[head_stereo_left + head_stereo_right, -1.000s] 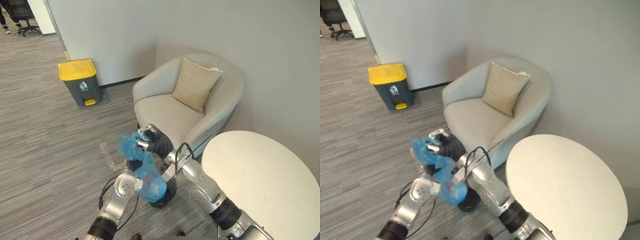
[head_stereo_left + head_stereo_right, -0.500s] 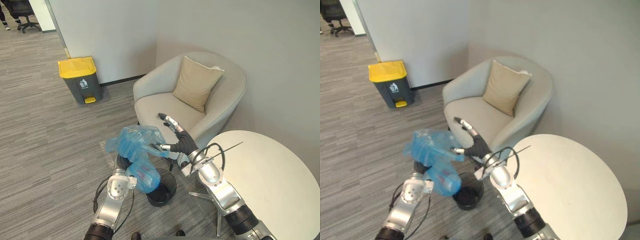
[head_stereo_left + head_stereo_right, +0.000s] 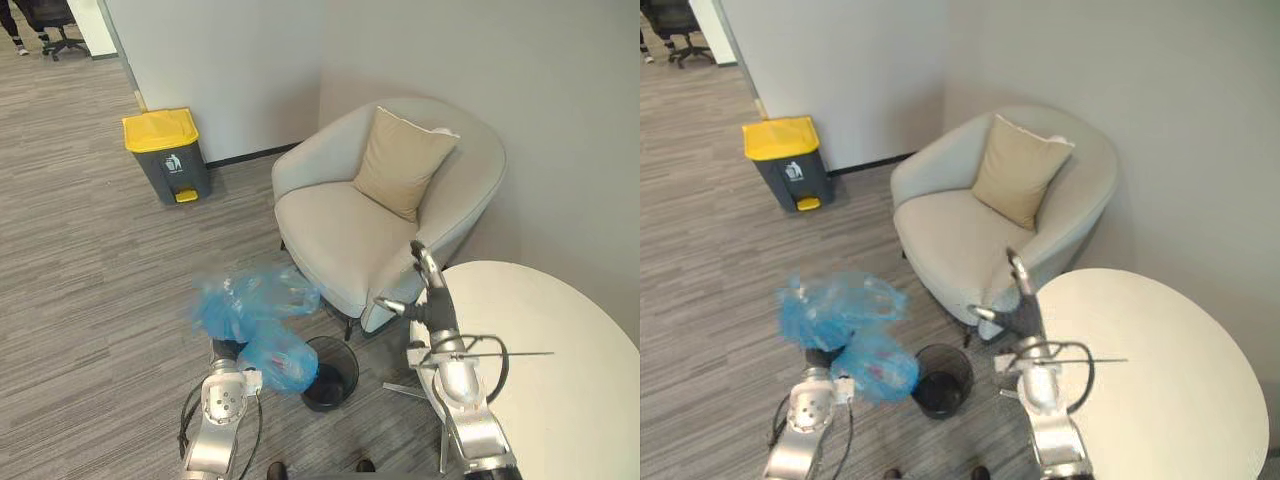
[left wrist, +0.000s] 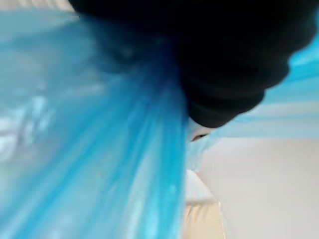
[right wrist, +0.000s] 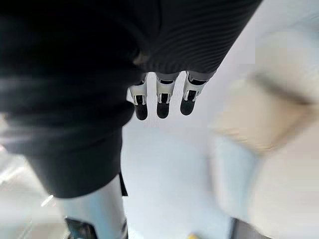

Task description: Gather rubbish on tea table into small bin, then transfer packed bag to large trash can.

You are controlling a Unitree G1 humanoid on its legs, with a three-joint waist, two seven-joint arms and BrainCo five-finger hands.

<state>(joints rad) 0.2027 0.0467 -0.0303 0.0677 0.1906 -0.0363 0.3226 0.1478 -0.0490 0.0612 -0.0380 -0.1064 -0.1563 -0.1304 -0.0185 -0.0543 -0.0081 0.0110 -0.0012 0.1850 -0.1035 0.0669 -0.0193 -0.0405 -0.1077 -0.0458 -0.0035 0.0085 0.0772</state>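
A filled blue rubbish bag [image 3: 272, 352] hangs beside the small black bin [image 3: 336, 361] on the floor, its loose top [image 3: 250, 300] flaring upward. My left hand [image 3: 226, 350] is shut on the bag's neck; in the left wrist view the blue plastic [image 4: 99, 149] runs right under the hand's dark cover [image 4: 224, 74]. My right hand [image 3: 433, 298] is raised by the edge of the round white tea table [image 3: 560, 350], away from the bag. Its fingers [image 5: 159, 99] are straight and hold nothing. The large grey trash can with a yellow lid [image 3: 165, 150] stands by the wall at far left.
A beige armchair [image 3: 340, 225] with a tan cushion [image 3: 405, 160] sits in the corner, just behind the small bin. Open grey floor lies between the bag and the large can. An office chair [image 3: 62, 35] stands far off at top left.
My right hand has let go of the bag, straightened and swung right to the table's edge. The bag stays in my left hand and has shifted left, off the small bin.
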